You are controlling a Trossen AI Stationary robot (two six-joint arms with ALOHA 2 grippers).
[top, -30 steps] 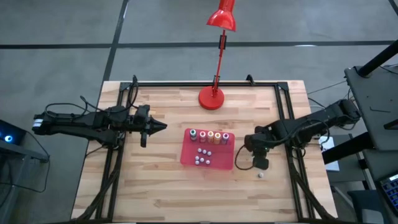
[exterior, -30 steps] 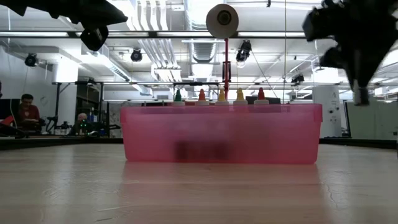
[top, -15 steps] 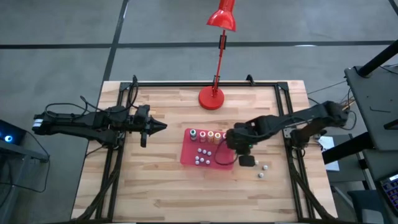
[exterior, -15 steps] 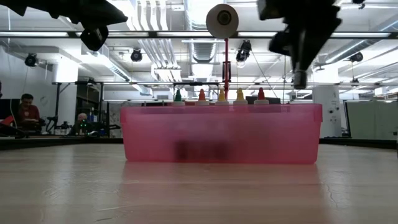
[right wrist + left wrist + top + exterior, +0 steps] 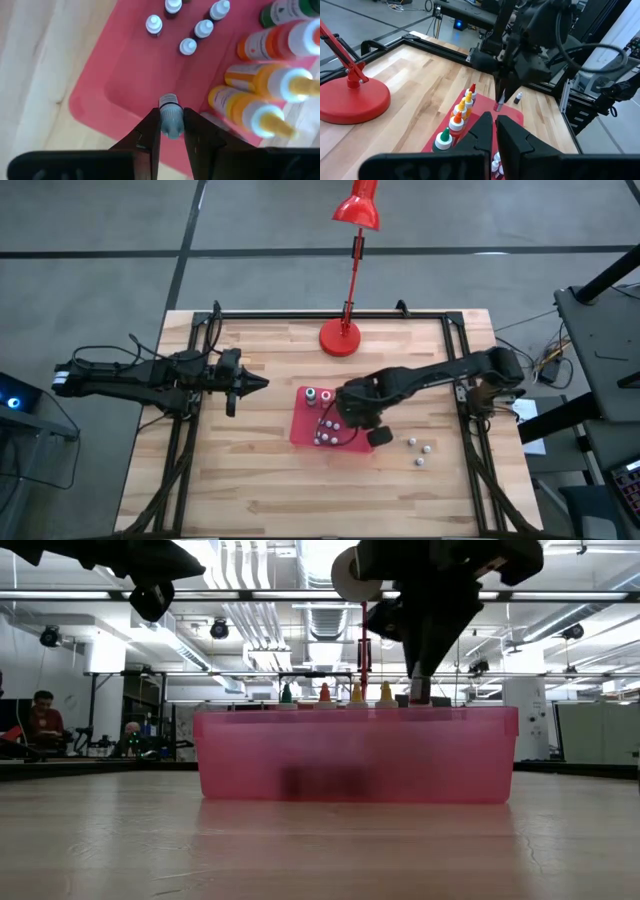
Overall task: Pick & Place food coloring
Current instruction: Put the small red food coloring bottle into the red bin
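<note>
The table [image 5: 250, 470] holds a red tray [image 5: 304, 430]. The right hand [image 5: 171, 131] hangs over the tray, gripping a tiny bottle [image 5: 169, 120]. More bottles [image 5: 457, 119] stand in a row inside. The left hand [image 5: 262, 384] waits closed, left of the tray.

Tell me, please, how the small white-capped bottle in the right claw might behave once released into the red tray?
The bottle looks tiny and narrow, so probably light and tippy. Its round body may roll on the tray floor. The right claw pinches only its sides, so it could slip.
</note>
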